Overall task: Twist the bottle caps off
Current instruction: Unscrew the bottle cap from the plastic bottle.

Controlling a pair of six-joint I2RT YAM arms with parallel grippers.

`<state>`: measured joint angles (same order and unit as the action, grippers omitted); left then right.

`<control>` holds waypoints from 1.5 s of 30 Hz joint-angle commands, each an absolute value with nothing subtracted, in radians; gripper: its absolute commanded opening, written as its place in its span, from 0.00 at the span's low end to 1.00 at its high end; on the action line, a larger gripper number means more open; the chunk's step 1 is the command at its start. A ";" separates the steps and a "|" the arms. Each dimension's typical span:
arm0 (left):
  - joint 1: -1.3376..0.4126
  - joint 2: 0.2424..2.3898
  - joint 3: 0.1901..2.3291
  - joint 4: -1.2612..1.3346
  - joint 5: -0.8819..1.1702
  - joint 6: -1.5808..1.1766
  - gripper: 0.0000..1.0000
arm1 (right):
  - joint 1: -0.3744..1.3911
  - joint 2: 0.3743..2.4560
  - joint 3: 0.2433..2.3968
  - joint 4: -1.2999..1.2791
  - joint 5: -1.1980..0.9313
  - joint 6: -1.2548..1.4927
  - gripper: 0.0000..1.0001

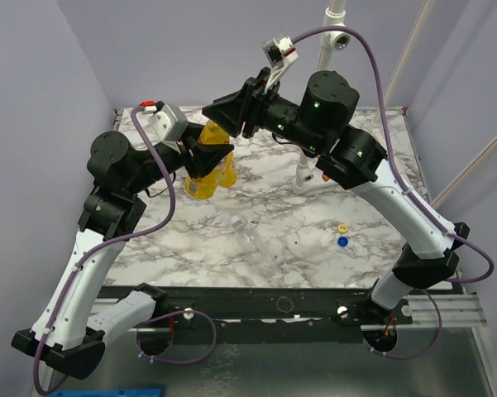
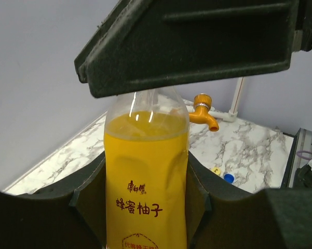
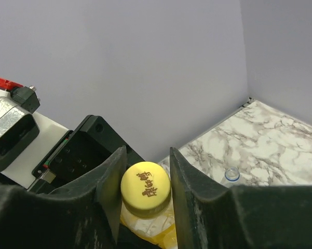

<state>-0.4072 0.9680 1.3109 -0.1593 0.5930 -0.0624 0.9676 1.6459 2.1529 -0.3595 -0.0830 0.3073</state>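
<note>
A yellow-orange bottle (image 1: pixel 202 185) with a yellow label is held in the air above the back left of the table. My left gripper (image 1: pixel 208 157) is shut on its body, one finger on each side, as the left wrist view shows on the bottle (image 2: pixel 145 181). My right gripper (image 1: pixel 217 116) is over the bottle's top, its fingers (image 3: pixel 111 181) pressed on both sides of the yellow cap (image 3: pixel 145 188). A second yellow-orange bottle (image 1: pixel 228 172) stands just behind. A loose yellow cap (image 1: pixel 342 228) and a loose blue cap (image 1: pixel 342 241) lie at the right. The Pepsi bottle is hidden.
A plain clear bottle (image 1: pixel 253 241) lies on its side mid-table; an uncapped clear bottle mouth (image 3: pixel 231 174) shows in the right wrist view. A white pipe with an orange tap (image 1: pixel 306 175) stands at the back centre. Walls enclose the left and back.
</note>
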 commanded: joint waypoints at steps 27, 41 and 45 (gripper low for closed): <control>-0.408 1.018 1.414 -0.120 1.253 -0.455 0.00 | 0.957 1.532 1.961 0.274 -1.381 0.504 0.01; -0.408 0.943 1.309 -0.160 0.784 -0.059 0.03 | 0.951 1.561 2.188 -0.425 -0.179 0.209 0.99; -0.408 0.924 1.276 -0.150 0.670 0.063 0.03 | 0.953 1.607 2.248 -0.513 -0.044 0.230 0.91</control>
